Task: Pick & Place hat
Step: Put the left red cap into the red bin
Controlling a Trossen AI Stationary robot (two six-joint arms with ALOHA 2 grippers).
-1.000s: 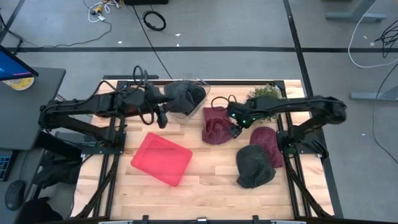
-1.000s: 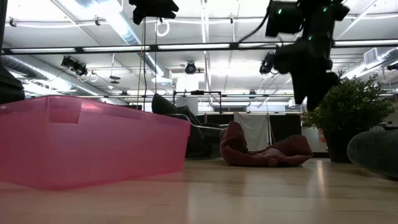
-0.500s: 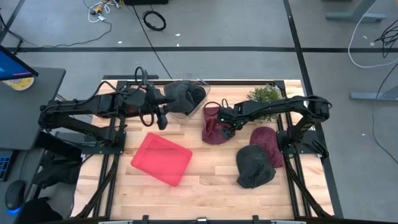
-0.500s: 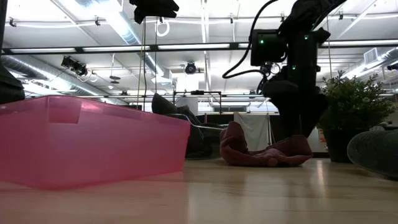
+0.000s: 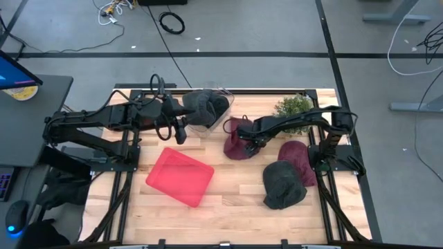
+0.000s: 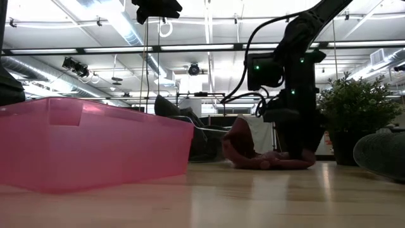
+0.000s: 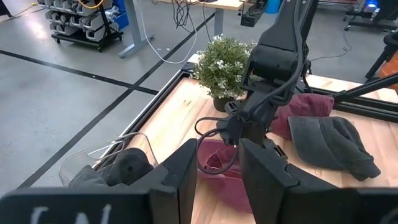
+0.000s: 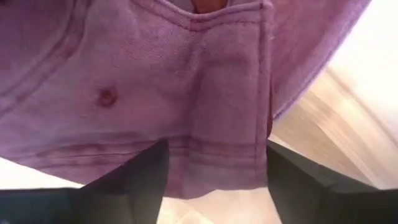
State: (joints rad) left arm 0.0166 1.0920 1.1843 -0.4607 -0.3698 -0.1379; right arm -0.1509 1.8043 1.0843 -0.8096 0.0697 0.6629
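Observation:
A maroon hat [image 5: 235,146] lies crumpled on the table near its far edge; it also shows in the low view [image 6: 243,149]. My right gripper [image 5: 250,142] is lowered onto it from above, open, with the hat's cloth [image 8: 186,81] filling its wrist view. A dark hat [image 5: 205,105] sits in a clear container at the far edge. My left gripper [image 5: 181,133] waits open beside that container, above the table. A second maroon hat [image 5: 299,156] and a second dark hat [image 5: 282,184] lie on the table's right side. My right gripper points down with its open fingers [image 8: 134,180] on either side of a stitched band of the maroon hat [image 8: 227,143]. The hat lies on the table. Whether the fingers touch the cloth, I cannot tell.
A pink bin [image 5: 179,177] stands on the table's near left part, large in the low view [image 6: 88,142]. A small potted plant [image 5: 293,108] stands at the far right, close behind my right arm. Bare wood shows between the bin and the hats.
My right gripper has moved toward the table's left and come down from well above the table onto the maroon hat, staying open. The left arm has kept still.

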